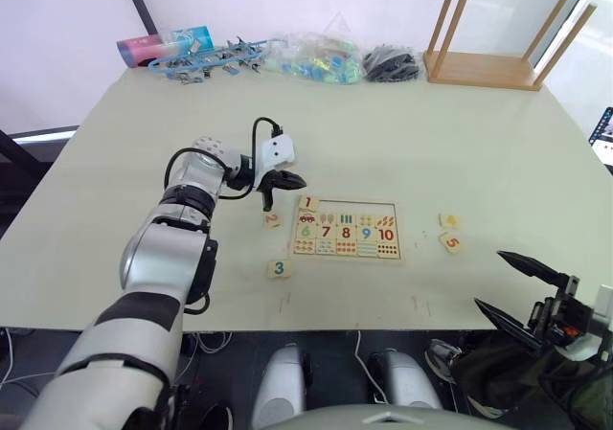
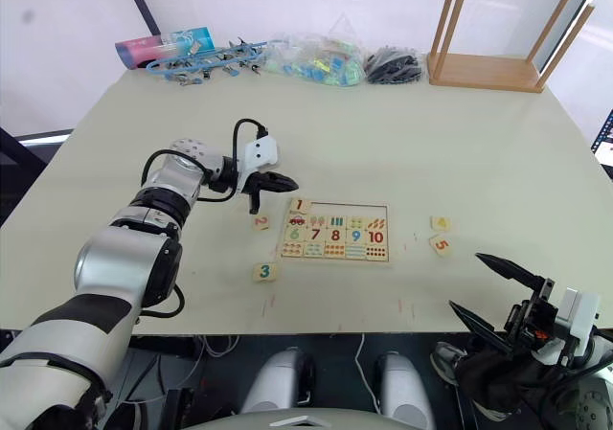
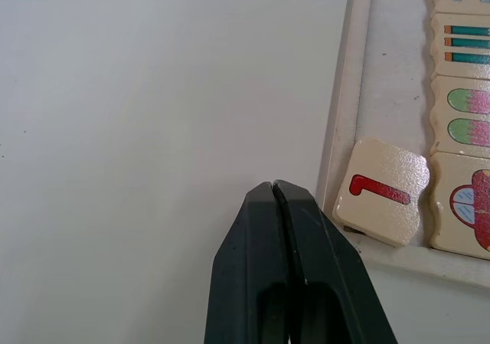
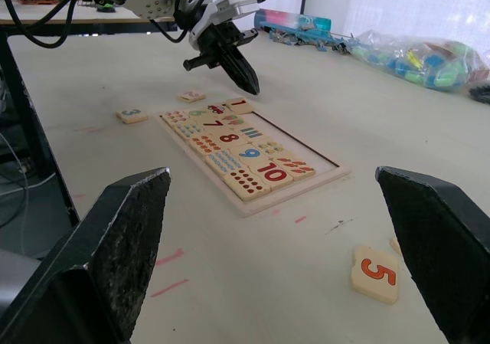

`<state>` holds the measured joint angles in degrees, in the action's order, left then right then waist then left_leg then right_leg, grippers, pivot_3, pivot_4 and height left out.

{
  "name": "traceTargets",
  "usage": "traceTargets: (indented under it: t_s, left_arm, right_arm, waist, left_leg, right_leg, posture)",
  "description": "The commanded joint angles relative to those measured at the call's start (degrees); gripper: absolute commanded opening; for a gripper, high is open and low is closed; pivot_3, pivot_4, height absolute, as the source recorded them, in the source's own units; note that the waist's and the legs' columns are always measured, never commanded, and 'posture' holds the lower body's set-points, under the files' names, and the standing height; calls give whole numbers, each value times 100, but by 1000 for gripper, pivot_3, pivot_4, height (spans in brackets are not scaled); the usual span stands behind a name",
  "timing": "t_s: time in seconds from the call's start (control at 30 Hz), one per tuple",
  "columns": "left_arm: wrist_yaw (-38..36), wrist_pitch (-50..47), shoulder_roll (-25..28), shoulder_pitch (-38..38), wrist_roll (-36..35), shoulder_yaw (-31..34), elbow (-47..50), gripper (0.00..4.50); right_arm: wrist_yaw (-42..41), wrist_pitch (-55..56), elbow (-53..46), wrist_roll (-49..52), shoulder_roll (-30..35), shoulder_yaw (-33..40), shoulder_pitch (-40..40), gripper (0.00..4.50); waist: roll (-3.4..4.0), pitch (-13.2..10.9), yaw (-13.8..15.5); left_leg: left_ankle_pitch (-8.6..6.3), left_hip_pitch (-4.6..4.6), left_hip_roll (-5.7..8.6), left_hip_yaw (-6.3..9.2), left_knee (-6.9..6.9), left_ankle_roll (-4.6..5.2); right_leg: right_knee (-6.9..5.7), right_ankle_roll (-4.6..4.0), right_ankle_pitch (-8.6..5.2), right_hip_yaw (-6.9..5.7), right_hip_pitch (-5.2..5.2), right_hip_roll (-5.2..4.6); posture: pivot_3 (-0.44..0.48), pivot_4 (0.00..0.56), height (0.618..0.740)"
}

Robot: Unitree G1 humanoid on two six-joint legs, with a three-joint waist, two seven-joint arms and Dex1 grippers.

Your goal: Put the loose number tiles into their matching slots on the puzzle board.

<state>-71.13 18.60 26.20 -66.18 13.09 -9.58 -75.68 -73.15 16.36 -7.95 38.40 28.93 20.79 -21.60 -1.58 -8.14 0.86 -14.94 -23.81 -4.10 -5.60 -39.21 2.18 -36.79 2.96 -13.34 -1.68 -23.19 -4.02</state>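
The puzzle board [image 1: 396, 231] lies at mid-table with picture, digit 6 to 10 and dot tiles in it. Its far row of slots [image 3: 390, 68] is bare except at the left corner. There the red 1 tile [image 1: 307, 202] sits askew, one edge resting on the rim. My left gripper [image 1: 301, 178] hovers just behind that tile, shut and holding nothing. Pink 2 [image 1: 272, 219] and green 3 [image 1: 279, 268] lie left of the board. Yellow 4 [image 1: 448, 220] and orange 5 [image 1: 451, 242] lie to its right. My right gripper [image 1: 488, 278] is open above the table near its front right edge.
An upturned wooden stool [image 1: 484, 66] stands at the back right. Along the back edge lie a bag of coloured pieces [image 1: 311, 56], a black bundle [image 1: 393, 63], blue clips [image 1: 206, 61] and a pink-blue tube [image 1: 163, 45].
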Motion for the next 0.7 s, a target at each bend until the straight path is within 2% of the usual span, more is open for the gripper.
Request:
traceTargets:
  t_s: [0.03,0.7]
  left_arm:
    - [20,174,-23,-41,76,-37,-1,31]
    - [-101,360,-54,61,266,-70,-37,31]
  right_arm:
    - [-9,97,-46,85,18,164,-19,4500]
    - [-58,147,28,101,16,192,-45,4500]
  waist:
    - [0,0,0]
    - [0,0,0]
  left_leg:
    - [0,0,0,0,0,0]
    - [0,0,0,0,0,0]
  right_leg:
    - [0,0,0,0,0,0]
    - [0,0,0,0,0,0]
  posture:
    - [0,150,738]
    - [0,150,738]
